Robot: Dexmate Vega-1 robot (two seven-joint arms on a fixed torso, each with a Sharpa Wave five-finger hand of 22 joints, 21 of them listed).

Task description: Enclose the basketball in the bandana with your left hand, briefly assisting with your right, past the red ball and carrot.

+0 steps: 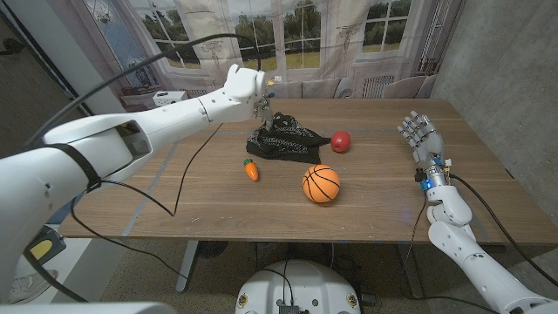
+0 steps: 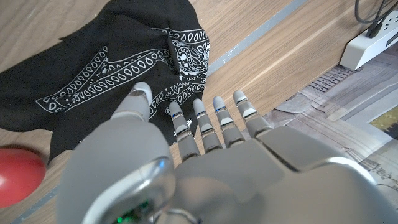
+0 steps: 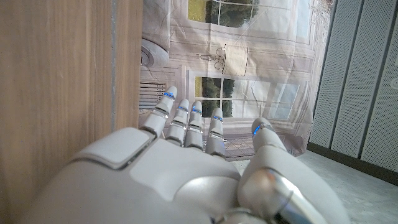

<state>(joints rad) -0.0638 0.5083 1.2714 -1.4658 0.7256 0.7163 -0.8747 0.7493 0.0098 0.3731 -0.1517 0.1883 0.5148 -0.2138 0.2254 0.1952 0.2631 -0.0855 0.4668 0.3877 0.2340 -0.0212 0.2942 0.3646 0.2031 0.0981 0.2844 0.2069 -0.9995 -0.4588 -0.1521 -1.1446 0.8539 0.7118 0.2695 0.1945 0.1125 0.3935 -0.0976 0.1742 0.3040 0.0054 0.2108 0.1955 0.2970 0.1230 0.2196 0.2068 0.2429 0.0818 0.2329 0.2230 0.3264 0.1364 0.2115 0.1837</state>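
Observation:
A black bandana [image 1: 283,138] with white paisley print lies crumpled at the table's middle back; it also shows in the left wrist view [image 2: 112,68]. An orange basketball [image 1: 321,183] sits in front of it, uncovered. A red ball [image 1: 340,140] [image 2: 18,177] rests just right of the cloth, and a small carrot [image 1: 251,169] lies to its front left. My left hand [image 1: 244,87] [image 2: 186,162] hovers over the bandana's far left edge, fingers spread, holding nothing. My right hand [image 1: 420,135] [image 3: 186,168] stands upright near the table's right side, fingers apart and empty.
A white power strip [image 2: 376,37] with cables sits at the table's back left edge. Black cables [image 1: 187,166] trail across the left of the wooden table [image 1: 218,209]. A printed window backdrop hangs behind.

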